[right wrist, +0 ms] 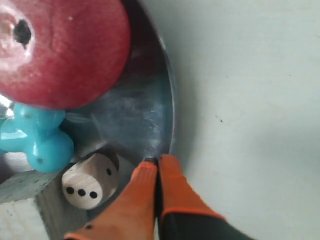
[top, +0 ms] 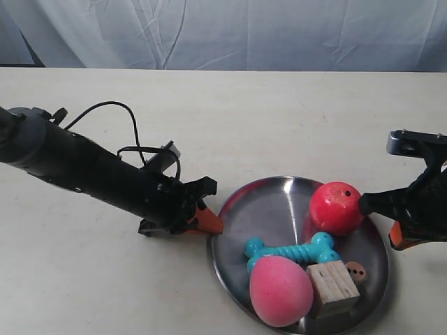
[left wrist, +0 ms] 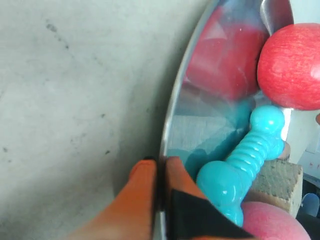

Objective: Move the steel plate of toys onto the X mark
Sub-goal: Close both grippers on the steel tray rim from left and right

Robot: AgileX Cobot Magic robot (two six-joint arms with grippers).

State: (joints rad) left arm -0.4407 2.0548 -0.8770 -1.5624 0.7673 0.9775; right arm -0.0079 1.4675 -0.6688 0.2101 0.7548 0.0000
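Note:
The steel plate [top: 279, 209] lies on the table at the front right, holding a red ball [top: 336, 207], a teal bone [top: 290, 251], a pink foam egg [top: 280, 290], a wooden cube [top: 333, 287] and a spotted die [top: 356, 270]. My left gripper [left wrist: 161, 162] is shut on the plate's rim [left wrist: 172, 107], one orange finger inside and one outside. On the opposite rim [right wrist: 170, 100] my right gripper [right wrist: 156, 161] is shut, close to the die [right wrist: 91, 181]. The X mark is not in view.
A cream table [top: 230, 118] stretches behind and left of the plate. A pale cloth backdrop [top: 230, 31] hangs behind the table's far edge. A black cable [top: 129, 132] loops over the arm at the exterior view's left.

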